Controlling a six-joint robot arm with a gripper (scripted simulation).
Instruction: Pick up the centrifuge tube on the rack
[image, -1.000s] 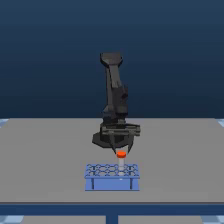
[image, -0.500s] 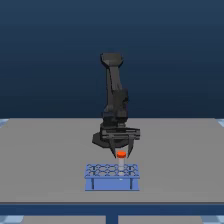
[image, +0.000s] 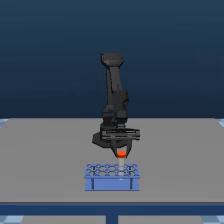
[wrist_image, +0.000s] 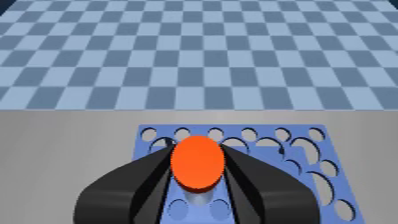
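The jaws pinch the centrifuge tube (wrist_image: 197, 162) by its orange-red cap, one dark finger (wrist_image: 133, 187) on each side. In the exterior view the gripper (image: 120, 154) holds the tube still standing in the light-blue rack (image: 112, 177), whose holes show below. The rack sits on the grey bench (image: 45, 160).

One tube (image: 121, 154), one rack (image: 112, 176), one gripper (image: 120, 151), one table (image: 45, 150).

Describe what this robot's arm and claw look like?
The arm is matte black and chunky, built of rounded segments rising from the grey table. Its gripper is black too: a wide flat crossbar with two smooth, tapering fingers. No cables or markings show.
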